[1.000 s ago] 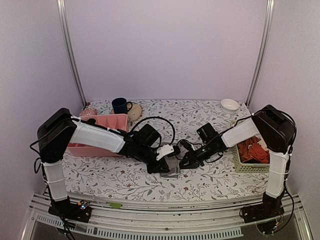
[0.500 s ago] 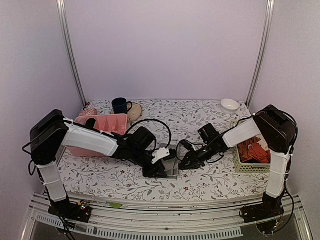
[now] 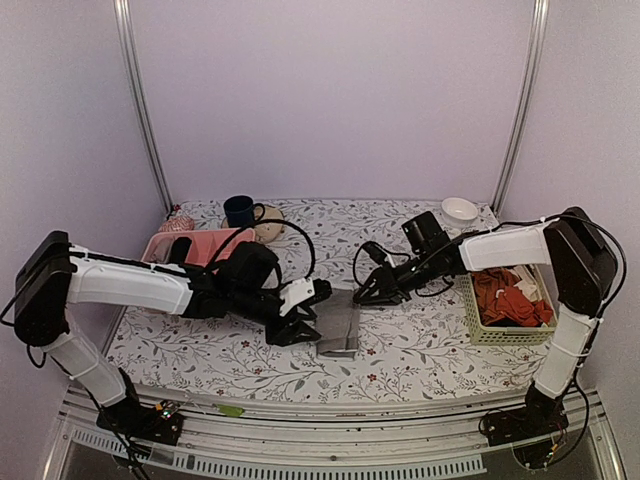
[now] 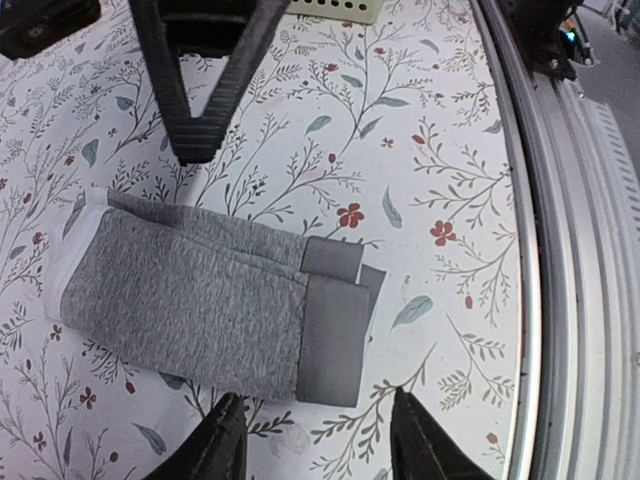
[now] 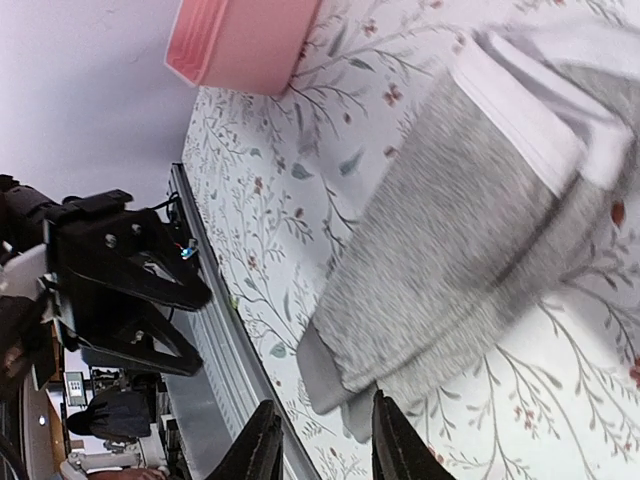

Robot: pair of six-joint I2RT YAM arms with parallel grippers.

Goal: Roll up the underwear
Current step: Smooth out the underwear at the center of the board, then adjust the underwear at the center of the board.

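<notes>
Your left gripper (image 3: 305, 325) at 9 o'clock and right gripper (image 3: 363, 298) at 1 stand spread, empty, beside the underwear (image 3: 340, 322); basket (image 3: 500, 338) at 3, tray (image 3: 205, 245) at 10.

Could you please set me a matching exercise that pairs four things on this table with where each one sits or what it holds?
Things:
1. underwear
2. mug
3. bowl
4. basket

Descriptions:
A. far right corner
B. holds orange-red garments
C. folded, near the front middle
D. far side, just past the pink tray

Pairs: 1-C, 2-D, 3-A, 4-B
</notes>
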